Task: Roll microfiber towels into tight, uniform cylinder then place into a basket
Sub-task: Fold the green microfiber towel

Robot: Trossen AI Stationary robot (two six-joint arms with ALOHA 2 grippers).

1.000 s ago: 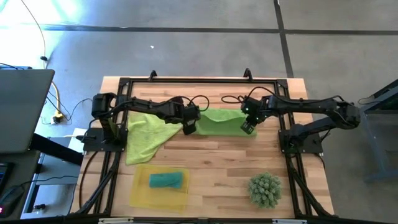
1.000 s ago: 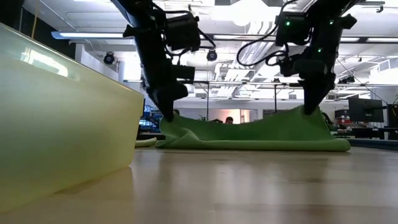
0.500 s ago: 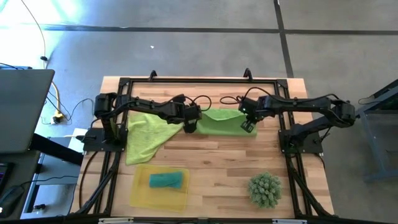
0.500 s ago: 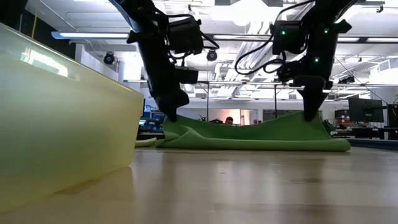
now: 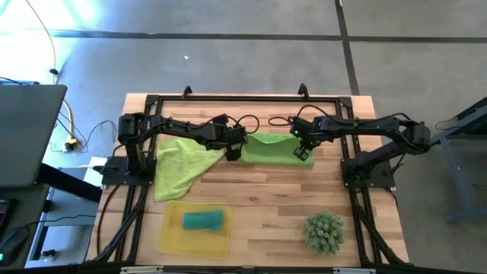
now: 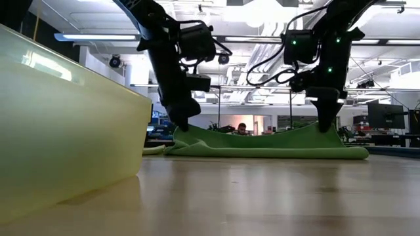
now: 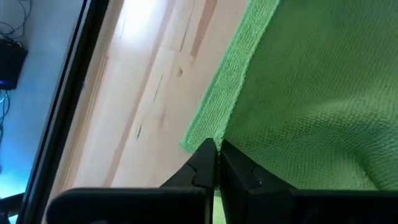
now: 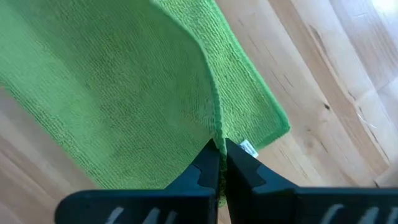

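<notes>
From above, we see the green towel (image 5: 270, 150) stretched between our two grippers near the far side of the table. The left gripper (image 5: 233, 150) pinches its one end and the right gripper (image 5: 302, 151) the other. A second, lighter towel (image 5: 176, 164) lies spread beside the left gripper, and the basket (image 5: 169, 237), well on the near side of both grippers, holds a rolled teal towel (image 5: 202, 221). A spiky green ball (image 5: 324, 231) sits near the right arm's base.

From table height, the green towel (image 6: 262, 145) sags in the middle between the two pinch points and folds onto itself on the table (image 6: 262, 196). We judge it light, limp and easily wrinkled, with nothing to break.

In the left wrist view, the left gripper (image 7: 217, 149) is clenched on the towel's hemmed edge (image 7: 227, 93) at a corner.

In the right wrist view, the right gripper (image 8: 219, 148) is clamped on a raised fold of towel (image 8: 124, 81), just beside a corner with a small white tag (image 8: 249, 149).

The hem looks like the best hold: thicker, less slippery, and gripping both corners should keep the edge straight for an even roll.
</notes>
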